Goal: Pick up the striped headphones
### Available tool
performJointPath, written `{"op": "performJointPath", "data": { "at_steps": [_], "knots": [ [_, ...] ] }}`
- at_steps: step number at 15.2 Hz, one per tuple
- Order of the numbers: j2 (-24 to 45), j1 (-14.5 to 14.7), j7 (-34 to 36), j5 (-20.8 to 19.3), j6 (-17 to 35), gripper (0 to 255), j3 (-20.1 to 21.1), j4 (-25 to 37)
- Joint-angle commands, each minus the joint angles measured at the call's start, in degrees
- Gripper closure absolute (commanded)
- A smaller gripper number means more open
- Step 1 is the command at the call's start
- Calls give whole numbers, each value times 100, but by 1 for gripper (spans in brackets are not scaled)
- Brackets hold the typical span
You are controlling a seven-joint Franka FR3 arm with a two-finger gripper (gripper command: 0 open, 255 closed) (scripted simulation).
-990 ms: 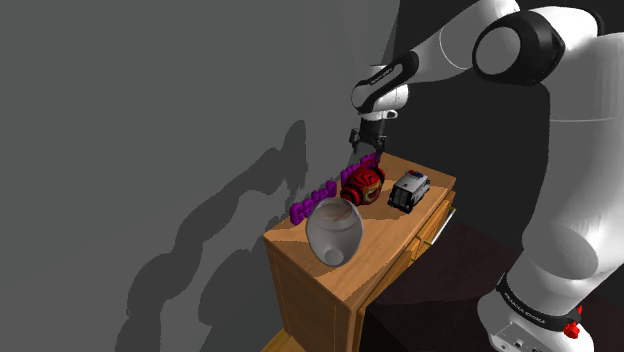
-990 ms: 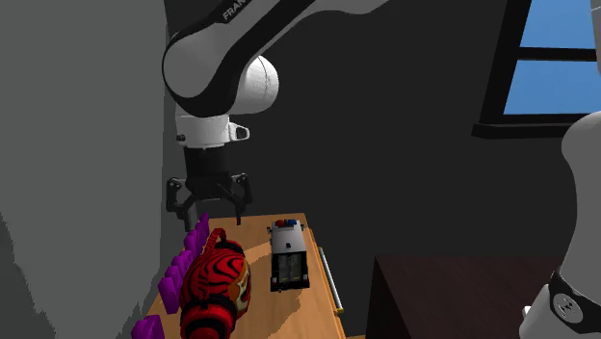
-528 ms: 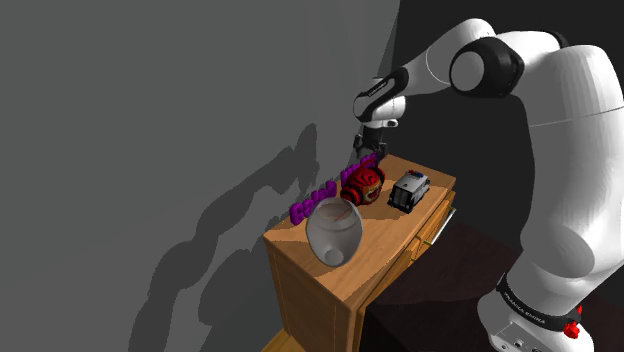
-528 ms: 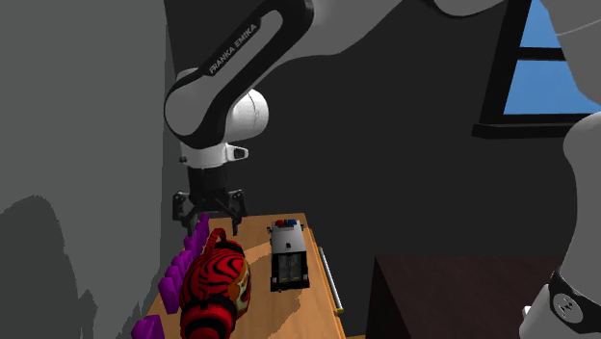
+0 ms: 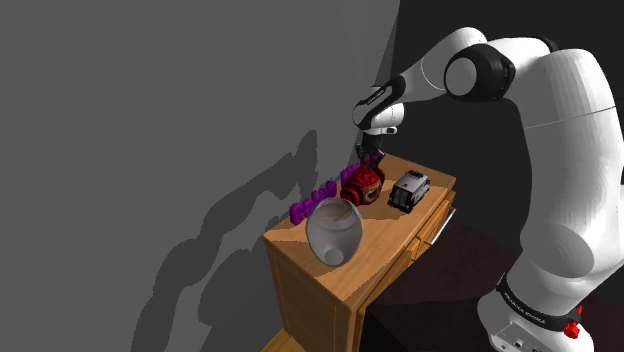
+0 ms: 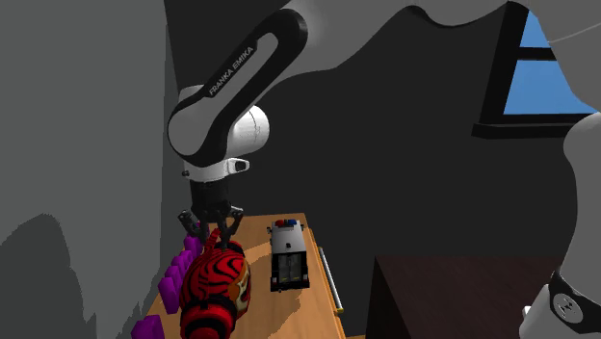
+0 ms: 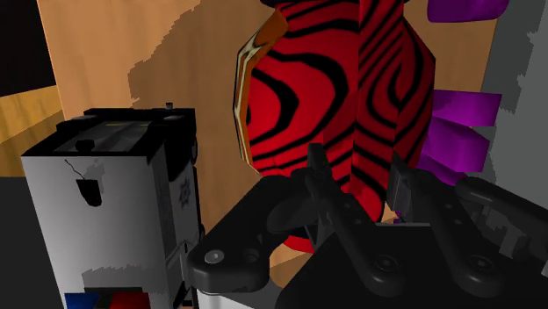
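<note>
I judge approach done | pincer (image 7: 362,180) open, astride red-and-black striped headphones (image 7: 334,88) | headphones resting on desk (image 5: 385,240) | left: close, lift

Finding: a room in a home. Evidence follows, all placed by the small wooden cabinet (image 5: 385,242).

- The cabinet has a bar handle (image 6: 333,281) on its front and stands against a plain grey wall (image 5: 150,120).
- On its top lie household oddments: a toy truck (image 5: 409,189), red-and-black striped headphones (image 6: 217,289), a clear vessel (image 5: 333,230), and purple block shapes (image 5: 305,208) along the wall side.
- A window (image 6: 559,58) showing blue sky sits high beyond the cabinet.
</note>
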Motion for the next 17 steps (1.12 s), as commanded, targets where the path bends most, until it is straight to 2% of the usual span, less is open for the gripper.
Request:
{"op": "performJointPath", "data": {
  "at_steps": [1,8,17],
  "knots": [
    [5,0,0,1,4,255,1,3],
    [9,0,1,0,3,255,1,7],
    [-418,21,67,-61,-485,255,-37,72]
  ]
}}
